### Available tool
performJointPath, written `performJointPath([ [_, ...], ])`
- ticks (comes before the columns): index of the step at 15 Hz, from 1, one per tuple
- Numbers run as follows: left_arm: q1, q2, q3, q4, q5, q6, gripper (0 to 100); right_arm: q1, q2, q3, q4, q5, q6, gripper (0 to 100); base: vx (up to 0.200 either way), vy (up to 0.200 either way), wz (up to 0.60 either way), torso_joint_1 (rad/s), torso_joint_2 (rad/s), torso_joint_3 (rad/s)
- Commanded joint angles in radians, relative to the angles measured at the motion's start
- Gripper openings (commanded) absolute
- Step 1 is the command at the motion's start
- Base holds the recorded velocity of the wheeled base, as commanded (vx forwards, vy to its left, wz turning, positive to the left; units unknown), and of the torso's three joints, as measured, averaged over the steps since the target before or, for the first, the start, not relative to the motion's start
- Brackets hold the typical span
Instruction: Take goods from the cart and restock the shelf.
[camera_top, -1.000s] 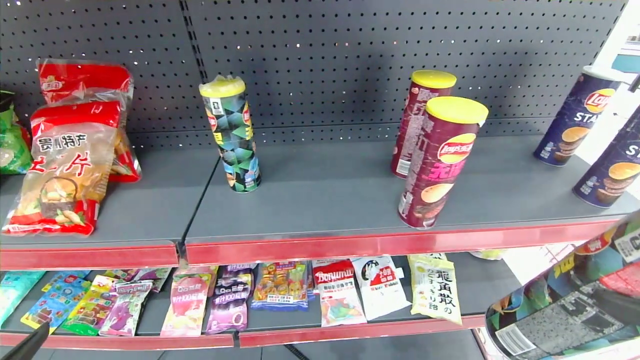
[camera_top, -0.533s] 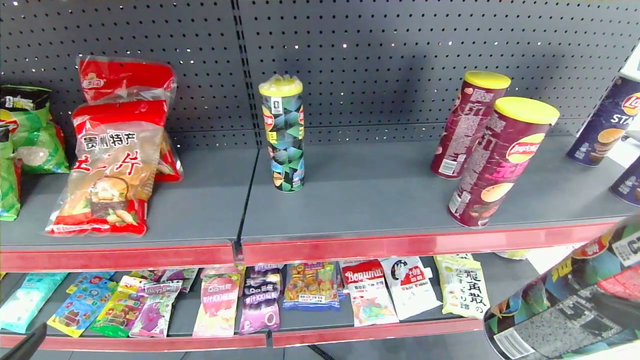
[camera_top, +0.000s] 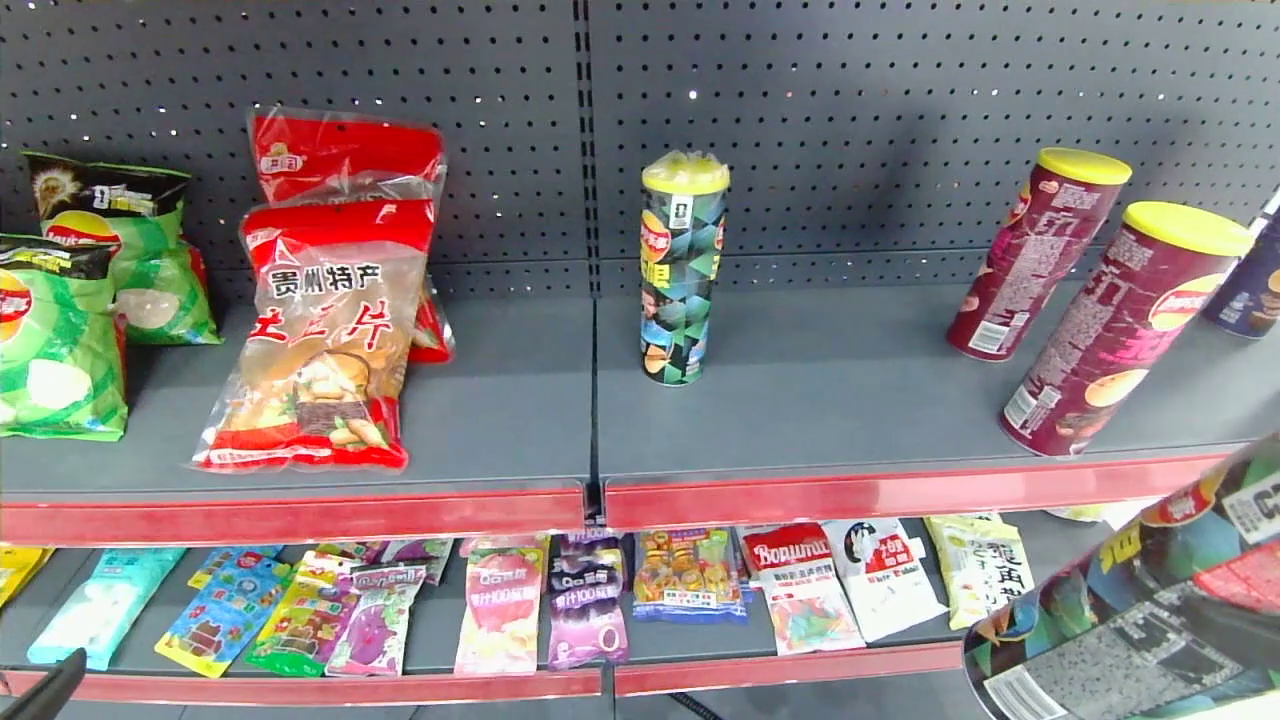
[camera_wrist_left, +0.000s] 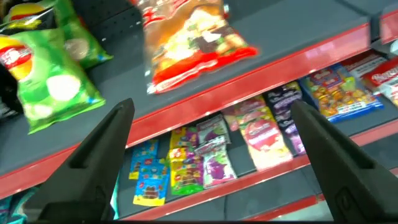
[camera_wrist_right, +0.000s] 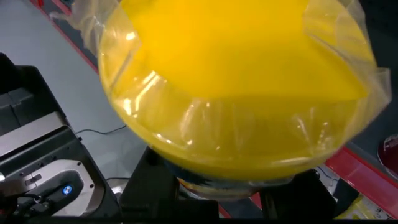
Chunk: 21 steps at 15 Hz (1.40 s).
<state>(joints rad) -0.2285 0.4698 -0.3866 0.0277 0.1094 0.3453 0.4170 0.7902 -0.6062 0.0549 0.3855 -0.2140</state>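
My head camera faces the shelf (camera_top: 850, 400) from close, looking forward and slightly down. The left wrist camera looks past the left tool (camera_wrist_left: 211, 107) at the red snack bag (camera_wrist_left: 193, 43) and the sachets (camera_wrist_left: 211, 162); in the head view I find these at 9 and 7 o'clock. The right wrist camera sits very near the yellow lid (camera_wrist_right: 236, 74) of the held can (camera_top: 1130, 620), which the head view has at 4 o'clock.
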Motion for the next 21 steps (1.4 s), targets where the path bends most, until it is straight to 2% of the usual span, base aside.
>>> performJointPath([
  [1, 0.001, -0.013, 0.003, 0.001, 0.0, 0.004, 100, 0.0, 0.001, 0.003, 0.0, 0.001, -0.001, 0, 0.0, 0.0, 0.0, 0.0, 0.0, 0.0],
  [3, 0.001, -0.014, 0.006, 0.003, 0.007, 0.004, 100, 0.0, 0.003, 0.003, 0.0, 0.003, -0.001, 0, 0.0, 0.0, 0.0, 0.0, 0.0, 0.0],
  [9, 0.001, -0.013, 0.011, 0.003, 0.007, 0.004, 100, 0.0, 0.006, 0.005, 0.0, 0.012, 0.001, 0, 0.2, 0.0, 0.0, -0.002, 0.0, 0.004],
  [13, 0.0, -0.016, 0.018, 0.005, 0.001, 0.011, 100, 0.0, 0.011, 0.005, 0.0, 0.012, 0.002, 0, 0.0, 0.0, 0.0, 0.0, 0.0, 0.0],
  [14, 0.0, -0.011, 0.025, 0.005, -0.002, 0.041, 100, 0.0, 0.011, 0.005, 0.0, 0.015, 0.002, 0, 0.0, 0.0, 0.0, 0.0, 0.0, 0.0],
  [15, -0.002, -0.003, 0.025, 0.005, -0.005, 0.057, 100, 0.0, 0.011, 0.005, 0.0, 0.015, 0.002, 0, 0.0, 0.0, 0.0, 0.0, 0.0, 0.0],
  [17, -0.005, 0.076, -0.017, -0.005, -0.028, 0.057, 100, 0.0, 0.007, -0.003, -0.001, 0.016, 0.002, 0, 0.0, 0.0, 0.0, 0.0, 0.0, 0.0],
  [18, -0.006, 0.145, -0.072, -0.005, -0.051, 0.041, 100, 0.002, 0.006, -0.001, -0.001, 0.026, -0.001, 0, 0.0, 0.0, 0.0, 0.0, 0.0, 0.0],
  [20, -0.023, 0.337, -0.215, -0.02, -0.206, -0.049, 100, 0.0, 0.009, -0.012, -0.001, 0.058, 0.001, 0, 0.0, 0.0, 0.0, 0.0, 0.0, 0.0],
  [21, -0.031, 0.415, -0.261, -0.054, -0.224, -0.043, 100, 0.0, 0.011, -0.01, -0.001, 0.059, 0.001, 0, 0.0, 0.0, 0.0, 0.0, 0.0, 0.0],
])
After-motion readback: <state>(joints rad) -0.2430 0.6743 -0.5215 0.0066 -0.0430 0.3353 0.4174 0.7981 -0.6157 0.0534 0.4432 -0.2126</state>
